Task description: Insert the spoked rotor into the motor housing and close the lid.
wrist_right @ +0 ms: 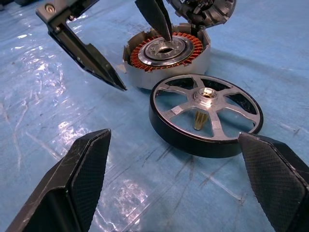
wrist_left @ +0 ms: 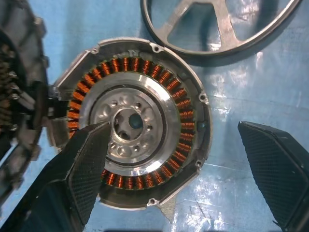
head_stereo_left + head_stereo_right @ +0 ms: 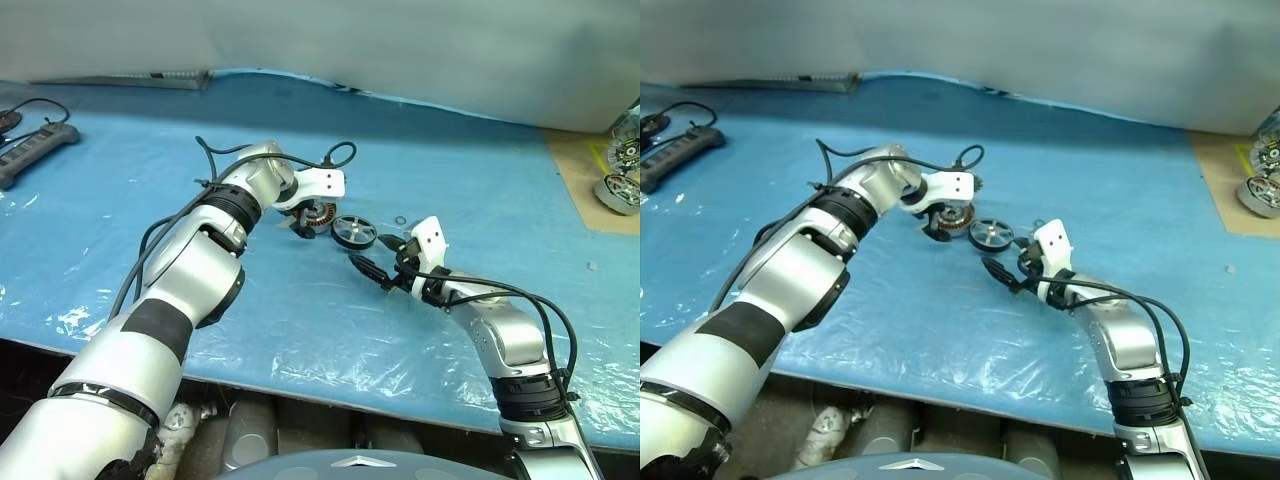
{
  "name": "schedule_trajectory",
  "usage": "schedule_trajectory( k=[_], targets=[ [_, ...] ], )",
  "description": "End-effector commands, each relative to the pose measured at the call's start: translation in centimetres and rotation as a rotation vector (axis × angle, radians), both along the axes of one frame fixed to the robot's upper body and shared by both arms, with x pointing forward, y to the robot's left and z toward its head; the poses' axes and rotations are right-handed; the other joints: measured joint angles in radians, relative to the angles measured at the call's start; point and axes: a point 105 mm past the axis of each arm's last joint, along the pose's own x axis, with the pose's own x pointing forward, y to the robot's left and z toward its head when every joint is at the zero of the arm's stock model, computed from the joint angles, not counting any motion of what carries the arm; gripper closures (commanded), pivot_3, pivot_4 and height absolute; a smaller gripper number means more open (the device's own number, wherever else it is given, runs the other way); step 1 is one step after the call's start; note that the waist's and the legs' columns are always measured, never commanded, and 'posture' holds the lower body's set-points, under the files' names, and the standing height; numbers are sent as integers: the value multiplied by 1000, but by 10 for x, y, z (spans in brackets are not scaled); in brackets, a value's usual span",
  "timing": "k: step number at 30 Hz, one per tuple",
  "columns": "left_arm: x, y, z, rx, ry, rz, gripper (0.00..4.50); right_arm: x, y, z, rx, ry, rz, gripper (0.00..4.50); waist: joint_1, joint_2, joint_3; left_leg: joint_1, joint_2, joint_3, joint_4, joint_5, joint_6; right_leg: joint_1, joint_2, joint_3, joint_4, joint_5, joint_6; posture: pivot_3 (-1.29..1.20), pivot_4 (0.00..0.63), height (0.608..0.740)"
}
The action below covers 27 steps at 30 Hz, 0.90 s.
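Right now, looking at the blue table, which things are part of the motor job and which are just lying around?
For the job:
- motor housing, under the open left gripper
- spoked rotor, lying beside the housing, not yet inserted
- lid, attached to the housing

Lying about:
- power strip at the table's far left
- another motor part at far right

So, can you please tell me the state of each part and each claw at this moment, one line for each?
motor housing: flat on the table, open, copper coils showing, no rotor inside.
spoked rotor: lying on the table beside the housing, not inserted, not held.
lid: open, still attached to the housing.
left claw: open, over the housing, one finger above its centre.
right claw: open, empty, pointing at the rotor.
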Motion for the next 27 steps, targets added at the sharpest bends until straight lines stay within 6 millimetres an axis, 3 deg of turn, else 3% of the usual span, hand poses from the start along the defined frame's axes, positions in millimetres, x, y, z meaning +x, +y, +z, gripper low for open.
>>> schedule_trajectory(
  k=[1, 12, 22, 25, 27],
  targets=[
    [4, -9, 14, 6, -60, -21, 0, -1, 1, 12, 15, -40, 12, 31, 0, 0, 0, 0, 0, 0, 0, 0, 0, 0, 0, 0, 0, 0, 0, 0, 150, 740],
    [8, -11, 8, 8, -103, 2, 0, -2, 2, 10, 14, -35, 8, 31, 0, 0, 0, 0, 0, 0, 0, 1, 2, 0, -2, 0, 0, 0, 0, 0, 150, 740],
    [-1, -13, 0, 29, -27, -47, 0, 0, -1, 9, -4, -33, 2, 31, 2, 0, 1, 0, 1, 0, -1, 1, 2, 0, -2, 0, 0, 0, 0, 0, 150, 740],
    [-2, -13, -3, 28, -19, -44, 587, 0, -1, 9, -7, -34, 1, 0, 2, 0, 1, 0, 1, 0, -1, 1, 2, 0, -2, 0, -1, 0, 0, 0, 150, 740],
    [-3, -13, -6, 26, -13, -39, 1273, 1, -1, 9, -9, -35, -1, 0, 2, 0, 1, 0, 1, 0, -1, 1, 2, 0, -2, 0, -1, 0, 0, 0, 150, 740]
  ],
)
